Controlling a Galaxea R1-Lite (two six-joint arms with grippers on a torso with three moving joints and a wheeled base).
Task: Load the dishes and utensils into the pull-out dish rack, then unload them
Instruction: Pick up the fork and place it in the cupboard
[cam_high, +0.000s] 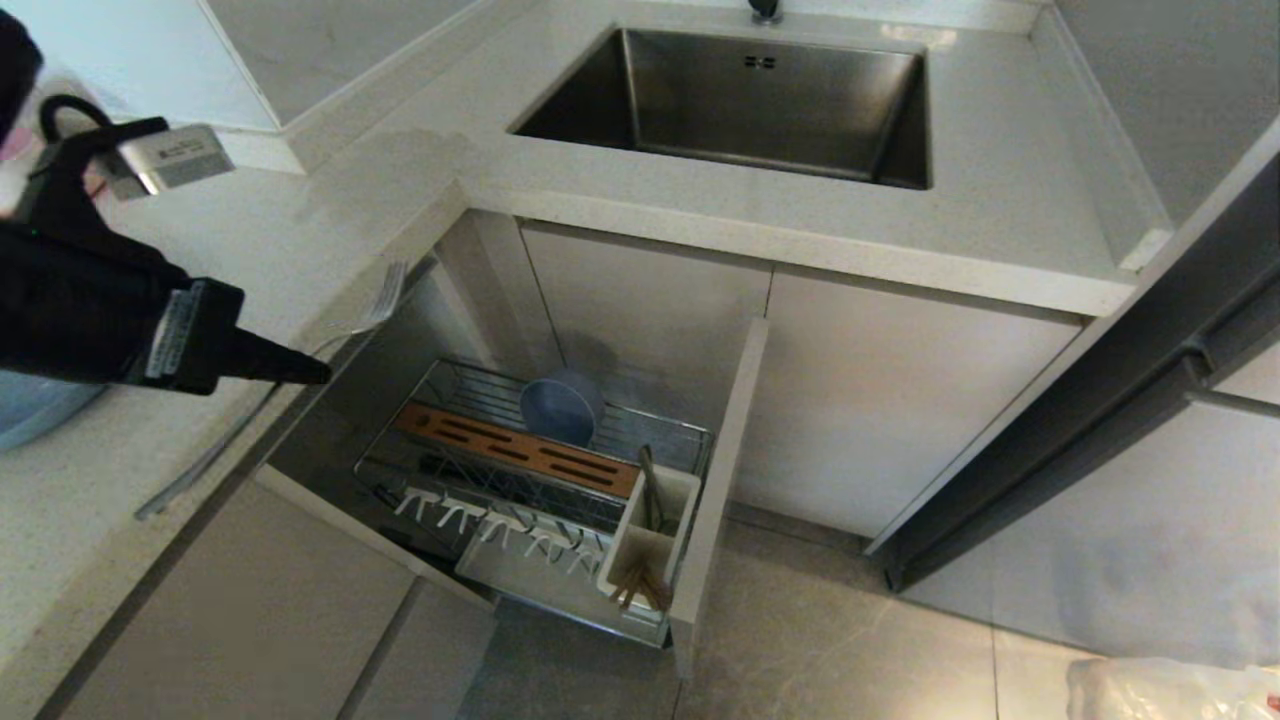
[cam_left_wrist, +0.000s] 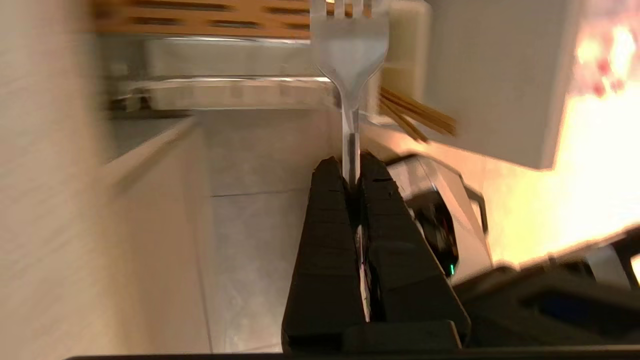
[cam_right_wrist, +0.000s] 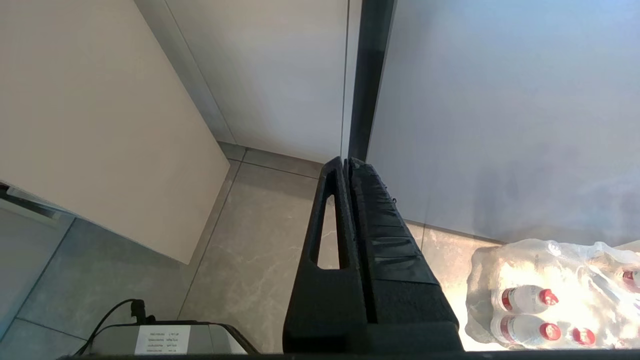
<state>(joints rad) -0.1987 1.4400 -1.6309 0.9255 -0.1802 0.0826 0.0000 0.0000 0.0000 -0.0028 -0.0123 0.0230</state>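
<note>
Your left gripper's (cam_left_wrist: 352, 170) fingers (cam_left_wrist: 325, 210) are clenched on the handle of the fork (cam_left_wrist: 350, 55), which sticks straight out past the tips with its tines pointing away from the wrist. In the head view you can see that gripper (cam_high: 320, 372) at the left, over the edge of the counter (cam_high: 300, 230), with the fork (cam_high: 378, 300) blurred just beyond it and above the open cupboard space.

Below and to the right of it, the dish rack (cam_high: 480, 440) stands pulled out of the cabinet. The small blue bowl (cam_high: 560, 405) sits on its edge at the back of the wire basket, just behind the wooden bar (cam_high: 515, 448). The white prongs (cam_high: 490, 520) run along the near side. The chopsticks (cam_high: 640, 585) stand in the front compartment of the white cup (cam_high: 650, 535), leaning outward; from the left wrist you see them (cam_left_wrist: 417, 117) poking out beside the cup. A thin dark piece stands in the cup's rear compartment, and you cannot tell what it is. A pale-blue curved edge (cam_high: 40, 410) shows on the counter under your left arm.

The sink (cam_high: 750, 100) lies in the counter beyond the rack. Your right gripper (cam_right_wrist: 347, 162) hangs over the floor (cam_right_wrist: 250, 240) with its fingers pressed together on nothing, near a wrapped pack of bottles (cam_right_wrist: 550, 295).
</note>
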